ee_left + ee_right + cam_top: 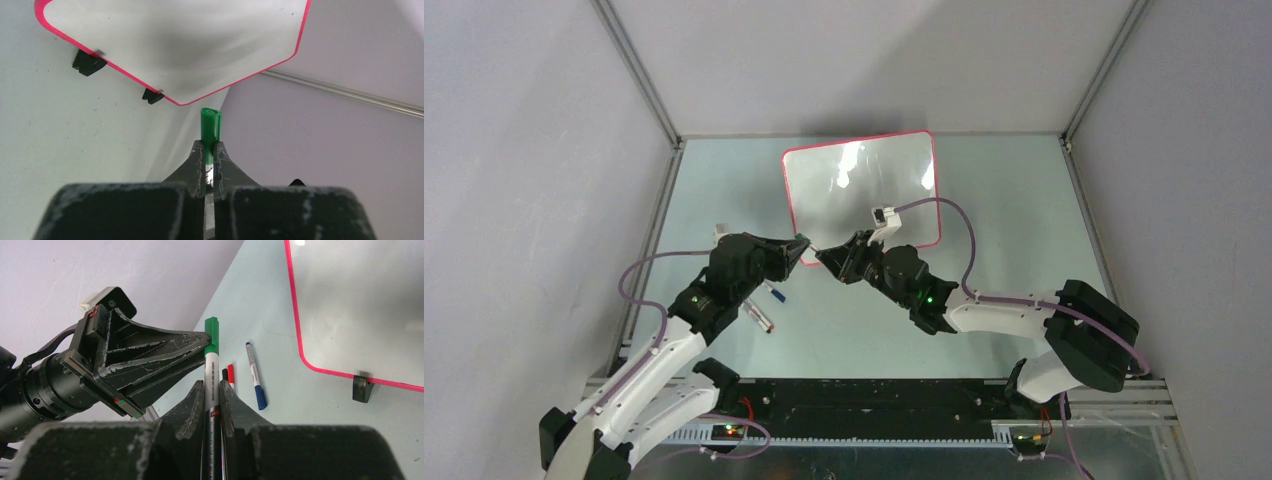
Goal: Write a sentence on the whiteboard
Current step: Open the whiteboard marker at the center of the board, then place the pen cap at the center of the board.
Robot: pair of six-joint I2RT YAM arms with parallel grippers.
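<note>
Two end effectors share one green marker (210, 371): the left end effector (210, 150) pinches its cap (210, 122) and the right end effector (212, 392) clamps the barrel (209, 412), likely for uncapping. The whiteboard (864, 190) sits on the table (724, 180) just beyond.

This is a robotics lab, specifically an enclosed test cell. Plain grey panels (524, 150) joined by bare aluminium struts (639, 70) wall in a pale green table (724, 180). At its near edge a black mounting rail (864, 395) carries the left arm (659, 360) and the right arm (1004, 312), both white and black machines trailing exposed purple cables (973, 250) and showing small green status lights (930, 299). The only props are experiment items: the whiteboard (864, 185) propped on clip feet, loose marker pens (254, 374) lying on the tabletop, and a green-capped marker (210, 375) held between the two arms.
</note>
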